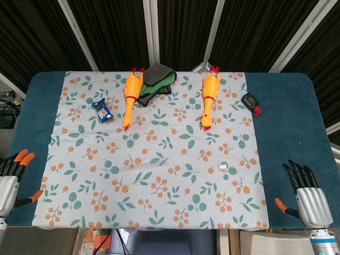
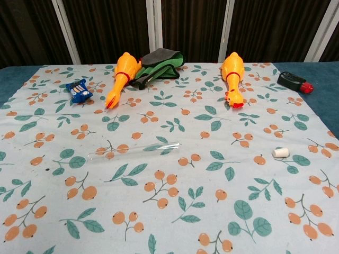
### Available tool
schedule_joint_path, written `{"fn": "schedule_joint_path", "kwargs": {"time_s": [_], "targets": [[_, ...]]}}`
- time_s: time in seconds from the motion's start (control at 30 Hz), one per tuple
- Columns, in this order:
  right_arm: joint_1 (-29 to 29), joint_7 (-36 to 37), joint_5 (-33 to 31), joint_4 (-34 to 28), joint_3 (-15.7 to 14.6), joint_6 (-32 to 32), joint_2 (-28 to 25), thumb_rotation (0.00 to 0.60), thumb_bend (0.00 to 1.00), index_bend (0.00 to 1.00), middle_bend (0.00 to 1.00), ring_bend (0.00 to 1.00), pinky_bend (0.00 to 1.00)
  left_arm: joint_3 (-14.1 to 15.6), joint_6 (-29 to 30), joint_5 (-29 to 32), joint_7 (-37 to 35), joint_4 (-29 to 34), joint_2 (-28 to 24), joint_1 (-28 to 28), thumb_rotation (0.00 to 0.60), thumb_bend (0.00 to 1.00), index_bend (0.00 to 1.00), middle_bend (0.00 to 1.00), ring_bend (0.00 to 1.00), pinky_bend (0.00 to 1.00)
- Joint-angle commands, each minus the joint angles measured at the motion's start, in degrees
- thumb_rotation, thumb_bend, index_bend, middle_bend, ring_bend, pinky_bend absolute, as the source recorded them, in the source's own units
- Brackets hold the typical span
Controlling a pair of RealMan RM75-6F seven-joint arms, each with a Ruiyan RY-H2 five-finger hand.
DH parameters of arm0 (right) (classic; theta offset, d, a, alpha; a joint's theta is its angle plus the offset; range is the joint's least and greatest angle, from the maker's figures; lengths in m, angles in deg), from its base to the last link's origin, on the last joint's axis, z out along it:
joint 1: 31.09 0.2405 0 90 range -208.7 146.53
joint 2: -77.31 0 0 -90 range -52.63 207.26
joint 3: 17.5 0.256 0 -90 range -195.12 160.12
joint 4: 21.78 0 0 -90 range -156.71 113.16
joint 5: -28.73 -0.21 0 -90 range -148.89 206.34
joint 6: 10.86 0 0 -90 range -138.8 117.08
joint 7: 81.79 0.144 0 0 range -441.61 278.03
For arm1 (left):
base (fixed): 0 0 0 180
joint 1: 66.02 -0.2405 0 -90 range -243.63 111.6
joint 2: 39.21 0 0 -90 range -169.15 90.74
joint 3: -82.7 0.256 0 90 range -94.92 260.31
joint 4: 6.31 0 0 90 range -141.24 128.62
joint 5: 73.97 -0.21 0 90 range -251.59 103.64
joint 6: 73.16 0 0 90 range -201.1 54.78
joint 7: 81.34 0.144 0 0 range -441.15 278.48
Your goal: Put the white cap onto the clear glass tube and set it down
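Both hands rest open and empty at the surface's near corners, left point(image 1: 10, 178) and right point(image 1: 307, 196). The tube point(image 2: 135, 151) lies flat mid-surface. The cap point(image 2: 280, 153) lies well apart, toward the right edge.

Open cloth point(image 1: 159, 196) (rubber chickens point(image 1: 130, 95) far back)
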Motion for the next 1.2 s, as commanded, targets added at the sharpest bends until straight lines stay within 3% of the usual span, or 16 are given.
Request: {"fn": "schedule_joint_path", "kwargs": {"time_s": [0.03, 0.67, 0.8, 0.97, 1.2], "targets": [[0.0, -0.1, 0.0, 0.0, 0.0, 0.0, 0.0, 0.6, 0.26, 0.0, 0.0, 0.0, 0.0, -0.1, 0.0, 0.3, 0.0, 0.0, 0.0, 0.0, 0.6, 0.12, 0.0, 0.0, 0.0, 0.0], [0.1, 0.2, -0.4, -0.2, -0.1, 0.5, -0.1, 0.6, 0.26, 0.0, 0.0, 0.0, 0.0, -1.1, -0.8, 3.0, 1.3, 1.9, 0.2, 0.4, 0.6, 0.12, 0.04, 0.0, 0.0, 0.0], [0.0, 1.3, -0.8, -0.2, 0.1, 0.3, -0.3, 0.6, 0.26, 0.0, 0.0, 0.0, 0.0, -2.1, -1.4, 3.9, 3.2, 2.9, 1.0, 1.3, 0.6, 0.18, 0.08, 0.03, 0.0, 0.0], [0.1, 1.9, -1.0, -0.3, 0.1, 0.6, -0.3, 0.6, 0.26, 0.0, 0.0, 0.0, 0.0, -4.0, -4.9, 7.9, 7.8, 6.3, 2.3, 4.1, 0.6, 0.24, 0.17, 0.12, 0.0, 0.0], [0.0, 2.5, -1.5, -0.5, 0.3, 0.7, -0.1, 0.6, 0.26, 0.0, 0.0, 0.0, 0.0, -8.2, -10.3, 15.9, 20.1, 9.0, 9.2, 11.2, 0.6, 0.31, 0.28, 0.23, 0.0, 0.0]]}}
